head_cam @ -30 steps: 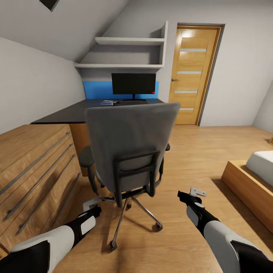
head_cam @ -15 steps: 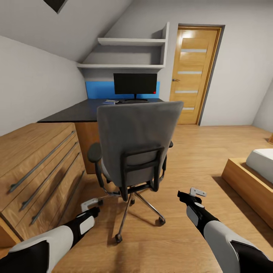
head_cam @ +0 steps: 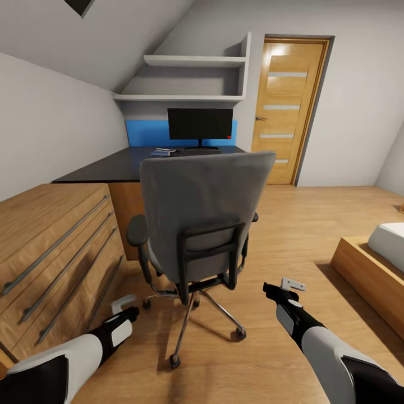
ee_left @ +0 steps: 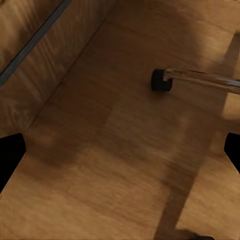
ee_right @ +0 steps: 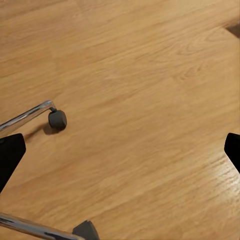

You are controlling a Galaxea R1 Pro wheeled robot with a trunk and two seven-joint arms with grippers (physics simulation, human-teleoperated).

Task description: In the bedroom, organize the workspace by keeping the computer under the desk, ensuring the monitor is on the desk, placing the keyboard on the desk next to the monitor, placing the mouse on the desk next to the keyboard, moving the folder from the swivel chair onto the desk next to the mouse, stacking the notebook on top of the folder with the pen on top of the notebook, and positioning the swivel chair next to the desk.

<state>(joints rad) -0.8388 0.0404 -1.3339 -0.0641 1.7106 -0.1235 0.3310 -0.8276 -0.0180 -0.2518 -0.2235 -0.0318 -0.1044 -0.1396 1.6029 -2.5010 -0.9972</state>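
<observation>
The grey swivel chair (head_cam: 202,213) stands mid-floor with its back to me, and the backrest hides its seat. Behind it is the black desk (head_cam: 106,167) with the monitor (head_cam: 200,124) upright on it. Small flat things (head_cam: 163,151) lie on the desk by the monitor's stand, too small to name. The computer, mouse, folder, notebook and pen are hidden or out of view. My left gripper (head_cam: 124,306) hangs open, low beside the chair's base. My right gripper (head_cam: 289,286) is open, right of the base. Both wrist views look down on a chair caster (ee_left: 161,80) (ee_right: 57,119).
A light wooden drawer chest (head_cam: 50,252) flanks my left arm closely. A wooden door (head_cam: 286,106) is at the back right, with white wall shelves (head_cam: 191,78) above the desk. A bed frame (head_cam: 370,275) juts in at the right. Plank floor (head_cam: 292,224) lies open between chair and bed.
The whole picture shifted slightly, so the camera moved. My left gripper now sits a little further left in the head view. The right arm looks unchanged.
</observation>
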